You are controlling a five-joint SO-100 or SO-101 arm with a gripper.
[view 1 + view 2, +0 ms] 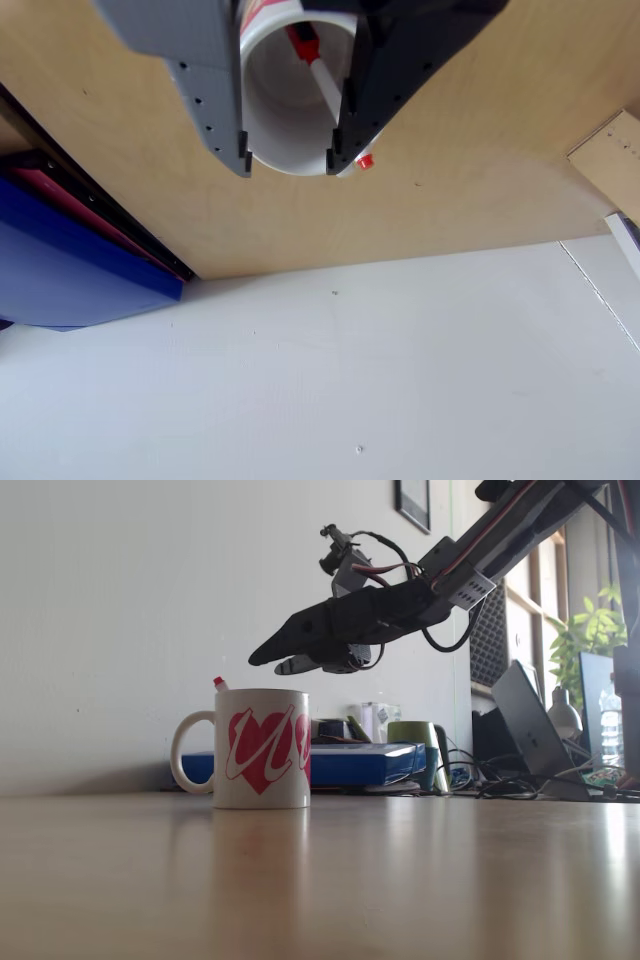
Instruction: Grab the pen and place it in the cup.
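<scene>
Nearest the lens in the other view: two gripper [288, 160] fingers, one grey [205, 85] and one black [400, 75], reaching in from the top edge. Spread well apart, gripping nothing, with the round mouth of the cup [290, 150] showing in the gap between them. Hanging above the cup, tips framing its rim on either side in that view, without touching it.

Inside the cup, the pen [318, 70], leaning at a slant against the inner wall. Red-and-black part lying deep inside the cup, white barrel running up toward the rim, red end [364, 161] poking out just over the edge beside the black fingertip. Plain white inside the cup; a strip of red and white print at its top edge.

Under the cup, a pale wooden table [450, 190]. Beyond the cup, a white wall meeting the table edge. Blue and red flat items [70, 260] away to the left of the cup in this view.

From the fixed view, low across the table [400, 880]: the cup [262, 748] upright, handle to the left, red heart with white script on its side. Pen tip [219, 683] sticking up above the rim on the handle side. Gripper [275, 661] above and slightly right of the cup, clear of it, pointing down-left. Behind the cup, a blue folder [350, 763], a green mug [413, 742], a laptop [530, 740] and a plant [590, 630].
</scene>
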